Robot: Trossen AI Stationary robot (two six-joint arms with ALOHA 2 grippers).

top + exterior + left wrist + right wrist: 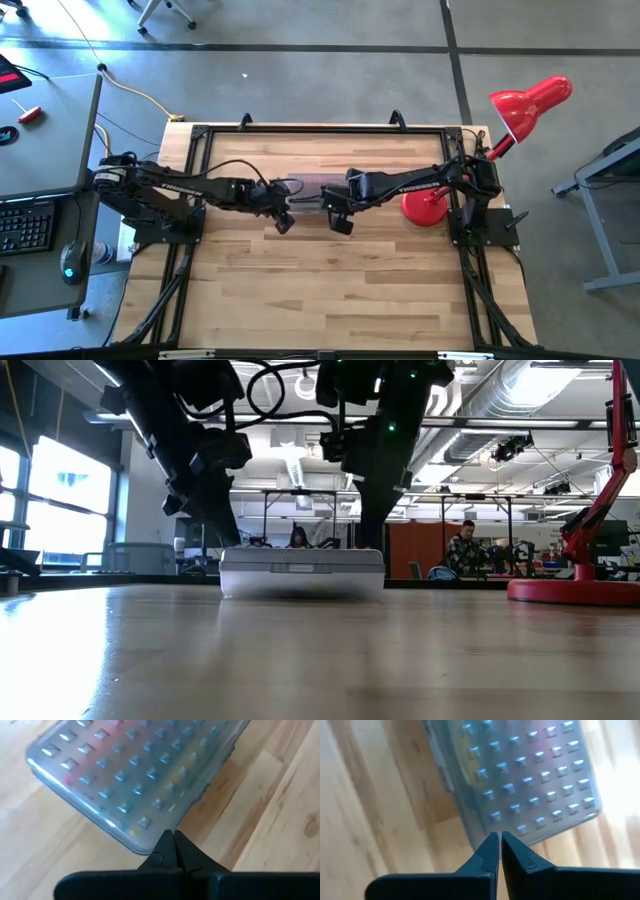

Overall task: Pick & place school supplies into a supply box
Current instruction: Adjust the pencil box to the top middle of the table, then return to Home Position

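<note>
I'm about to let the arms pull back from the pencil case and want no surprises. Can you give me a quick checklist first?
1. Pencil case lid down: ok, it lies flat in the low view.
2. Left gripper shut, holding nothing: ok.
3. Right gripper shut, holding nothing: ok.
4. Supplies inside: coloured shapes show through the lid; all of them, cannot tell.
5. Latch engaged: cannot tell.
6. Red desk lamp off to the side: ok.

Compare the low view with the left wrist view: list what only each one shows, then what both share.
Only the low view: the red desk lamp to one side, people seated in the room behind, both arms coming down over the supply box, and the box's flat front with its lid down.

Only the left wrist view: the lid's studded top with faint colours showing through, and the left gripper, shut, at a corner of the box.

Both: the closed supply box resting on the wooden table.
</note>
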